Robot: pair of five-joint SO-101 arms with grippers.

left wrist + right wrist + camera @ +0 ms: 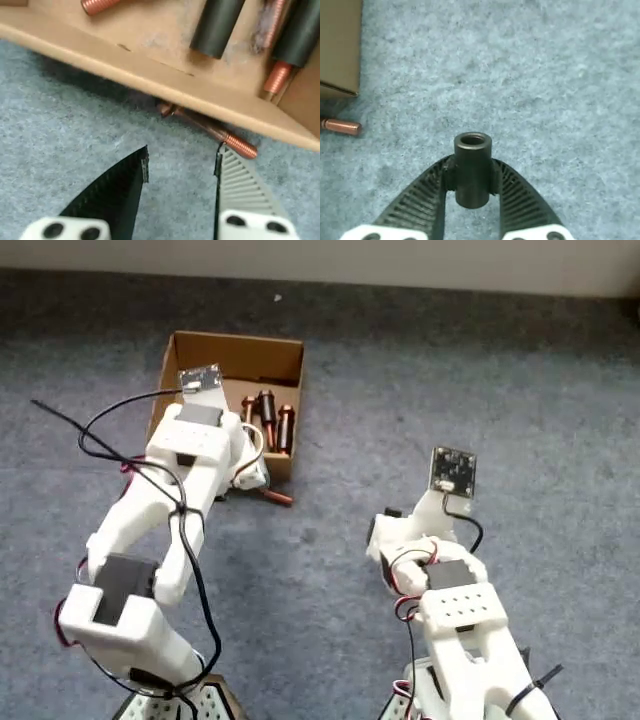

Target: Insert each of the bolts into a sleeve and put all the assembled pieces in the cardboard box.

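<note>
A bare copper bolt (210, 131) lies on the carpet against the outer wall of the cardboard box (150, 75). My left gripper (182, 160) hangs open just short of the bolt, one fingertip near its threaded end. Inside the box lie assembled pieces, black sleeves (217, 25) with copper bolts through them. In the high view the bolt (275, 497) shows beside the box (170, 380), with the left arm above it. My right gripper (472, 175) is shut on a black sleeve (472, 145), held with its bore facing up, over open carpet.
Grey carpet covers the whole floor. The bolt's end (342, 126) and a corner of the box (340, 45) show off to one side in the right wrist view. The right arm (440, 570) stands apart from the box, with free carpet between the arms.
</note>
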